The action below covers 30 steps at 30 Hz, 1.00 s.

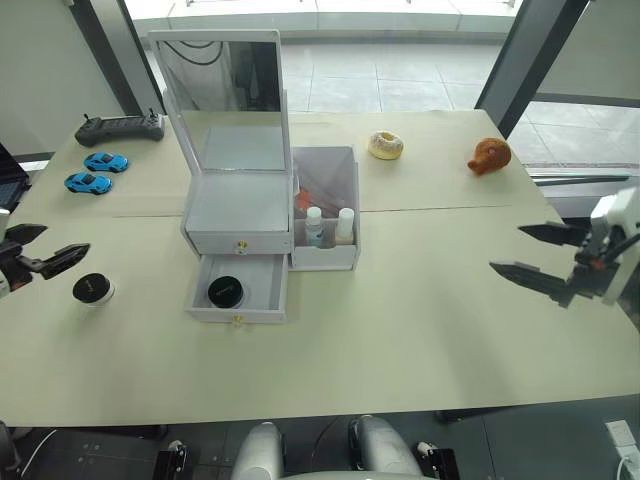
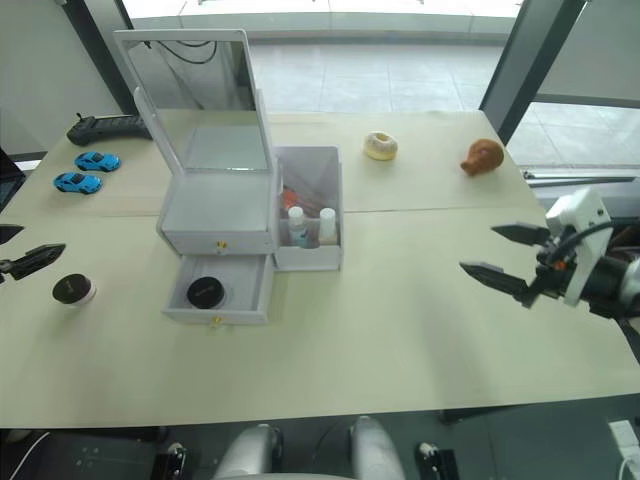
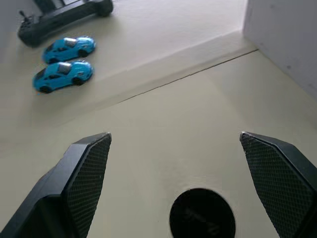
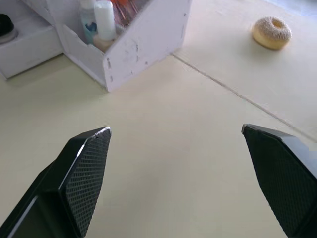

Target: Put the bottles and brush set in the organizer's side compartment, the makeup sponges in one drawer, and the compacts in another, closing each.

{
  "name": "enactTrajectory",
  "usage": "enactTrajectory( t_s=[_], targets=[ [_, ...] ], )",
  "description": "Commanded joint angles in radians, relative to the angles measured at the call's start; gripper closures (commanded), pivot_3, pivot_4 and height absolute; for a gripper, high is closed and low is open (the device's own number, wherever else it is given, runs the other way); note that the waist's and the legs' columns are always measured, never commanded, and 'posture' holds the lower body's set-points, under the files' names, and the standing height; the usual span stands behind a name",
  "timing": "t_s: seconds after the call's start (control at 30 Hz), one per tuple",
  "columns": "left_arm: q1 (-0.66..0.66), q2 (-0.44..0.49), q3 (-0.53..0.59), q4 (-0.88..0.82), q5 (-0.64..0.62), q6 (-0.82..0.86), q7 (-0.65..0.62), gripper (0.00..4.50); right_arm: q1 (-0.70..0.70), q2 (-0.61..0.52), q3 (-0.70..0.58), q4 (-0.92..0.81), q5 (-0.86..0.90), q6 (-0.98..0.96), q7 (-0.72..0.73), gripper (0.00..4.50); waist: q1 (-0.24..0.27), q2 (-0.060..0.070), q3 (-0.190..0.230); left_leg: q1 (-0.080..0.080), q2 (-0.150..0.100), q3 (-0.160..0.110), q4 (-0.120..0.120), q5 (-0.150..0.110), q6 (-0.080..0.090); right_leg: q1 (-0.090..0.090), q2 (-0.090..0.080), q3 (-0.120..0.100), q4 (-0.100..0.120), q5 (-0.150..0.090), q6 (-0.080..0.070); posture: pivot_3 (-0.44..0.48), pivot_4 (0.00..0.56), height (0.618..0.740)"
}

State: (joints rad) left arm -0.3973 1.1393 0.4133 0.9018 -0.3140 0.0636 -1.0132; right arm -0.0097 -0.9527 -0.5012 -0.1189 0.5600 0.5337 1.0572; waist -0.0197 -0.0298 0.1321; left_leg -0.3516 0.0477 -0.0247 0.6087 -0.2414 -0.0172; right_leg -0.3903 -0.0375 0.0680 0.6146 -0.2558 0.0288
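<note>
One compact (image 1: pixel 92 289) left of the organizer (image 1: pixel 240 215): rigid, light, slick; left tool (image 3: pixel 173 186) spread, should pinch its rim; right tool (image 1: pixel 540 256) spread, idle

Both grippers, the left gripper (image 3: pixel 176 183) and the right gripper (image 2: pixel 510 258), carry pointed black fingers (image 4: pixel 81 173) with cross-hatched pads, the right on a white wrist housing.
</note>
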Motion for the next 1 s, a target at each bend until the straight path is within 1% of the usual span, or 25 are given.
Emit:
enactTrajectory(
  t_s=[0.03,0.13,0.23,0.4,0.47,0.57,0.67,0.7,0.73,0.83,0.9,1.0],
  targets=[
    [-0.028,0.062,0.055,0.102,0.003,-0.063,0.037,0.02,0.034,-0.011,-0.052,0.059,-0.041,-0.096,0.025,0.00,-0.001,0.000,0.000,0.000,0.000,0.000,0.000,0.000,0.000,0.000,0.000,0.000,0.000,0.000,0.000,0.000,0.150,0.740],
    [0.003,0.093,0.112,0.214,-0.009,-0.129,0.109,0.02,0.042,-0.005,-0.039,0.080,-0.082,-0.116,-0.026,0.00,-0.005,0.001,0.000,0.002,0.000,0.001,-0.001,0.000,0.000,0.000,0.000,0.000,0.001,0.000,0.000,0.000,0.150,0.740],
    [0.043,0.095,0.131,0.253,-0.012,-0.168,0.096,0.02,0.026,0.002,-0.026,0.067,-0.078,-0.115,-0.035,0.00,-0.011,0.001,0.000,0.002,0.001,0.002,-0.002,0.000,0.000,0.000,0.000,0.000,0.002,0.000,0.000,0.000,0.150,0.740],
    [0.047,0.090,0.141,0.253,-0.017,-0.181,0.076,0.02,-0.009,-0.009,0.001,0.054,-0.070,-0.095,-0.028,0.00,-0.004,-0.001,-0.001,0.003,0.001,0.001,-0.001,0.000,0.000,0.000,0.000,0.000,0.002,0.000,0.000,0.000,0.150,0.740],
    [0.046,0.085,0.140,0.237,-0.022,-0.175,0.055,0.02,-0.033,-0.018,0.016,0.033,-0.044,-0.049,-0.023,0.00,0.000,-0.002,-0.001,0.003,0.000,0.002,-0.001,0.000,0.000,0.001,-0.001,0.000,0.002,0.000,0.000,0.000,0.150,0.740],
    [0.051,0.065,0.135,0.193,-0.020,-0.196,0.043,0.02,-0.090,-0.015,0.028,-0.028,0.046,0.049,-0.017,0.00,0.002,-0.001,-0.001,0.003,0.000,0.002,-0.001,0.000,0.000,0.000,-0.001,0.000,0.002,0.000,0.000,0.000,0.150,0.740],
    [0.114,0.036,0.127,0.044,-0.044,-0.145,-0.041,0.02,-0.169,-0.035,0.085,-0.137,0.146,0.147,0.015,0.00,-0.002,0.001,-0.001,0.002,0.000,0.003,-0.001,0.000,0.000,0.000,-0.001,0.001,0.004,0.000,0.000,0.000,0.150,0.740],
    [0.160,0.026,0.139,-0.044,-0.068,-0.091,-0.065,0.02,-0.217,-0.042,0.120,-0.172,0.172,0.174,0.019,0.00,-0.004,0.001,-0.001,0.000,0.001,0.003,-0.001,0.000,0.000,0.000,-0.001,0.001,0.005,-0.001,-0.001,0.000,0.150,0.740],
    [0.206,0.015,0.149,-0.124,-0.080,-0.038,-0.062,0.02,-0.271,-0.052,0.155,-0.201,0.196,0.206,0.019,0.00,-0.007,0.001,-0.001,0.000,0.001,0.003,-0.001,0.000,0.000,0.000,-0.001,0.001,0.006,-0.001,-0.002,0.000,0.150,0.740],
    [0.395,-0.034,0.191,-0.417,-0.097,0.116,-0.013,0.02,-0.477,-0.063,0.263,-0.244,0.272,0.304,0.028,0.00,-0.026,0.003,0.001,0.000,0.001,0.003,-0.001,0.000,0.000,-0.001,-0.002,0.002,0.009,-0.002,-0.003,0.000,0.150,0.740],
    [0.506,-0.083,0.242,-0.611,-0.131,0.232,0.032,0.02,-0.594,-0.058,0.349,-0.236,0.250,0.305,0.053,0.00,-0.027,0.003,0.001,0.000,0.002,0.003,-0.002,0.000,0.000,-0.001,-0.003,0.001,0.009,-0.002,-0.003,0.000,0.150,0.740],
    [0.642,-0.148,0.307,-0.832,-0.145,0.353,0.088,0.02,-0.727,-0.046,0.461,-0.177,0.191,0.270,0.122,0.00,-0.025,0.002,0.002,0.003,0.002,0.002,-0.002,0.000,0.000,-0.004,-0.002,0.000,0.010,-0.003,-0.004,0.000,0.150,0.740]
  ],
)
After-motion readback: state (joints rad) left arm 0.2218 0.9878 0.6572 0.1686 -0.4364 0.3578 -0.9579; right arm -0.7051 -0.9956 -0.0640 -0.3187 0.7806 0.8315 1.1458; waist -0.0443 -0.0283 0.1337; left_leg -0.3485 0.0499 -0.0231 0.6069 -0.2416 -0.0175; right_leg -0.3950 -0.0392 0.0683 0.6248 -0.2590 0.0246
